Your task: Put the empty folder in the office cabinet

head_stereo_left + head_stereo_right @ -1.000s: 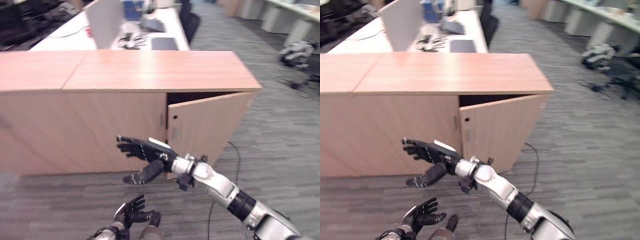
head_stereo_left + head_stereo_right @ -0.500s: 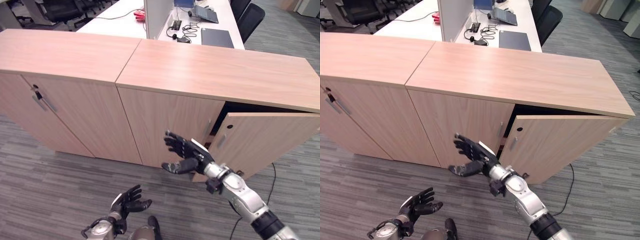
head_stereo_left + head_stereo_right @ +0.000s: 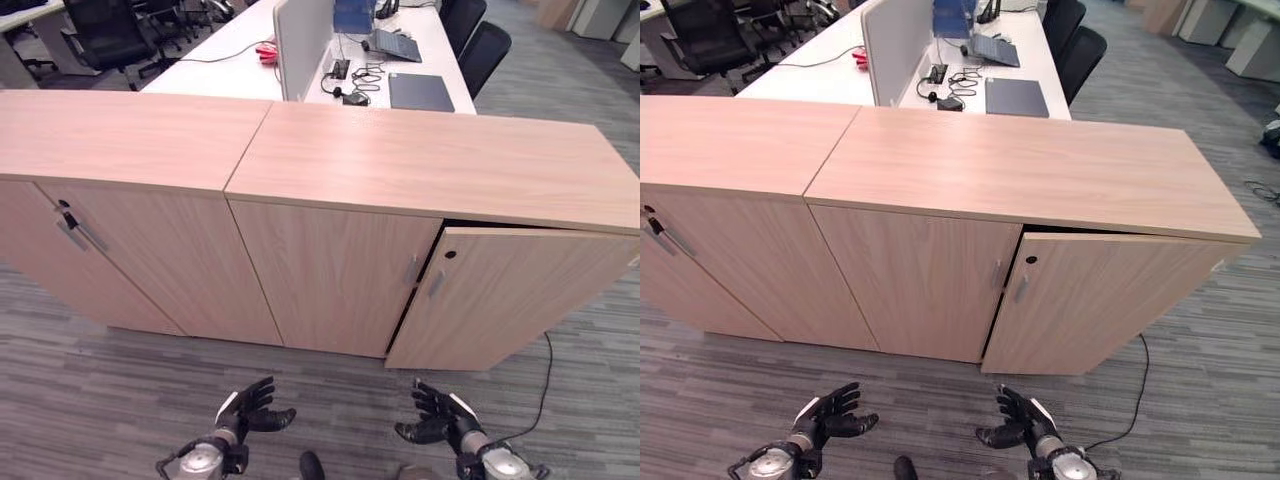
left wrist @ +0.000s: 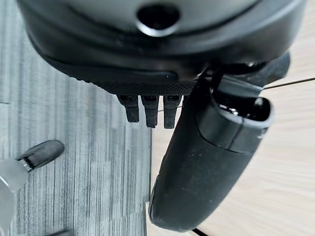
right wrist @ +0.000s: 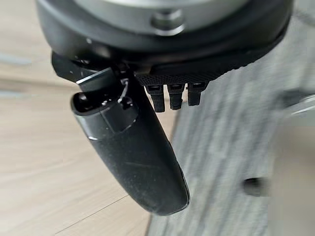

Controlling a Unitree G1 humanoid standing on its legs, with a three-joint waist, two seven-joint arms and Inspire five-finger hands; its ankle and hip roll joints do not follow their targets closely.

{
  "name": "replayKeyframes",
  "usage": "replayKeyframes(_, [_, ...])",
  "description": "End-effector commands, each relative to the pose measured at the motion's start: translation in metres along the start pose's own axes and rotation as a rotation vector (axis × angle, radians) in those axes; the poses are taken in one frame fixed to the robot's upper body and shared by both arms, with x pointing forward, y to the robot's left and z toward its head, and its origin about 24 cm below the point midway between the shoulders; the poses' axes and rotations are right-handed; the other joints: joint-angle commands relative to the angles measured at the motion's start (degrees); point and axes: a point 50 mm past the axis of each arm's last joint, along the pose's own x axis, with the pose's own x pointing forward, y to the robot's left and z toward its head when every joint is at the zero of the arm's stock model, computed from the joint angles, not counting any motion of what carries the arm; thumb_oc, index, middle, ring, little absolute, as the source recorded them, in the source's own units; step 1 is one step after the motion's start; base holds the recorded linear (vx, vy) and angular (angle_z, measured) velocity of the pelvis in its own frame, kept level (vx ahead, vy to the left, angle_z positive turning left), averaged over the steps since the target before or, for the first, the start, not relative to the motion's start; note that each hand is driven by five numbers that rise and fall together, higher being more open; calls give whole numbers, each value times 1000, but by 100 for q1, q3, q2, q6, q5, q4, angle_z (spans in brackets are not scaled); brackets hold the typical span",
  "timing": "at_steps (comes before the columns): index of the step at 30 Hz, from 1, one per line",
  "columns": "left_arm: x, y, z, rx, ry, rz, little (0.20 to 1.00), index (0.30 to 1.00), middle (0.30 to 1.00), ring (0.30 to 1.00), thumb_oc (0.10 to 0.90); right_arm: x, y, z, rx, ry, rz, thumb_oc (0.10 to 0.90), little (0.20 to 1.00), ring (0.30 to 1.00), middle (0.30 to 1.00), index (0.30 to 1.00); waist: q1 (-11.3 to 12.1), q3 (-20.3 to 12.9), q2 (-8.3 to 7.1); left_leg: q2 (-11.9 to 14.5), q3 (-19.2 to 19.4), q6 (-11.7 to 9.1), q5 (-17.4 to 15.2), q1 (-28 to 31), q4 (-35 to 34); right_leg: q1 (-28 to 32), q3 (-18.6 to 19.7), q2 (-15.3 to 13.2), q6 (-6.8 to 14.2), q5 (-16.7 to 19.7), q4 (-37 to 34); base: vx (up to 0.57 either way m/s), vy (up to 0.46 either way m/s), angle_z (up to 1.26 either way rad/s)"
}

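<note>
The right hand has dropped back from the cabinet door, which stands ajar at two o'clock. Both it and the left hand hang open and empty; no folder is visible, so fetching it likely comes next.

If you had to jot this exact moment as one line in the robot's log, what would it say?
left hand: open, empty, low over carpet | right hand: open, empty, low | light wooden office cabinet: right door ajar | folder: not held
</note>
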Motion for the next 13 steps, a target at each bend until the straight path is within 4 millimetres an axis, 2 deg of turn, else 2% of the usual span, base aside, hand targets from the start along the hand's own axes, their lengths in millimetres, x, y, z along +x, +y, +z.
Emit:
replayKeyframes(1, [3, 4, 30, 54, -145, -6, 900, 900, 900, 900, 800, 8, -6, 57, 22, -269, -26, 800, 900, 900, 900, 900, 108, -125, -13, 256, -20, -604, -794, 625, 77, 48, -96, -13, 92, 59, 11, 46, -66, 67])
replayKeyframes(5, [1, -7, 21, 28, -130, -36, 900, 900, 900, 900, 800, 10, -9, 52, -19, -241, -41, 800, 900, 900, 900, 900, 259, -255, 18, 327, 58, -692, -739, 763, 32, 542, -436, 78, 50, 176, -620, 68, -100, 3])
replayKeyframes(13, [0, -21, 23, 79, -145, -104, 900, 900, 900, 900, 800, 12, -5, 54, -55, -244, -16, 800, 900, 900, 900, 900, 319, -294, 50, 379, -78, -784, -723, 848, -4, 771, -594, 138, -5, 129, -781, 13, -52, 2])
